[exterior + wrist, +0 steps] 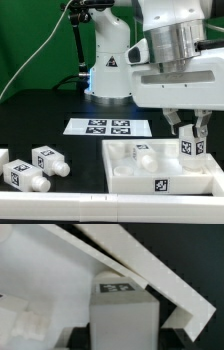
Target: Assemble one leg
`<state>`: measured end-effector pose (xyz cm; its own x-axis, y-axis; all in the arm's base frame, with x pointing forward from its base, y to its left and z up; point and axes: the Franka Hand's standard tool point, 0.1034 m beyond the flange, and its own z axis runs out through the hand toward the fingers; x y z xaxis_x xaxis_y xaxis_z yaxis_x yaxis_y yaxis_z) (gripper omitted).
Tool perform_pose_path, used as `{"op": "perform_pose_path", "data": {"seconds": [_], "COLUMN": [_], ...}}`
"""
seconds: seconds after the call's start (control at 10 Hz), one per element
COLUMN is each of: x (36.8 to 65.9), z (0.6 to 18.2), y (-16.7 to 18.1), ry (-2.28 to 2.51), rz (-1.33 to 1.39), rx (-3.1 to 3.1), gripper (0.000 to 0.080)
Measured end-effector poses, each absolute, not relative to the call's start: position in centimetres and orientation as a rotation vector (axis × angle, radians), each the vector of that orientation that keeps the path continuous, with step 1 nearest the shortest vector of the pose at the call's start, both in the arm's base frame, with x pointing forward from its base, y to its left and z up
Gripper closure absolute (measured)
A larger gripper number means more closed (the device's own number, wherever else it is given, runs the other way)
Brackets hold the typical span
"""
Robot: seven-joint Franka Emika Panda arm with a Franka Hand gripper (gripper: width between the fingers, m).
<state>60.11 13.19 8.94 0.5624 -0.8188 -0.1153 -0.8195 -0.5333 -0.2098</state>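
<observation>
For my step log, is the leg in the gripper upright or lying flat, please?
Upright: the leg stands on end in the gripper, at a corner of the tray.

The black desk (40, 125) carries the white tray (125, 182) right beneath the claw (190, 134). The marker board (107, 127) lies flat beyond the tray, away from the claw toward the exterior view's left. Well apart from the claw on that same side, a loose leg (48, 158) and a second loose leg (25, 176) lie on their sides, close together. The arm's base (108, 70) stands behind the marker board.
</observation>
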Motion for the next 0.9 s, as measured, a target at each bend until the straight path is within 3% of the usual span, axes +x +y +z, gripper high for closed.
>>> {"op": "perform_pose_path", "data": {"seconds": [0.2,0.3,0.4,0.5,0.6,0.9], "x": [60.1,60.1,60.0,59.8,59.6,59.8], "z": [8.9,8.9,8.9,8.9,9.1,9.1], "y": [13.3,13.4,13.4,13.6,14.4,14.3], "ry": [1.477,1.472,1.375,1.275,1.187,0.895], "rz": [0.024,0.025,0.017,0.021,0.035,-0.005], "rx": [-2.490,-2.493,-2.553,-2.611,-2.680,-2.784], "gripper": [0.0514,0.0416,0.0226,0.0226,0.0163,0.0151]}}
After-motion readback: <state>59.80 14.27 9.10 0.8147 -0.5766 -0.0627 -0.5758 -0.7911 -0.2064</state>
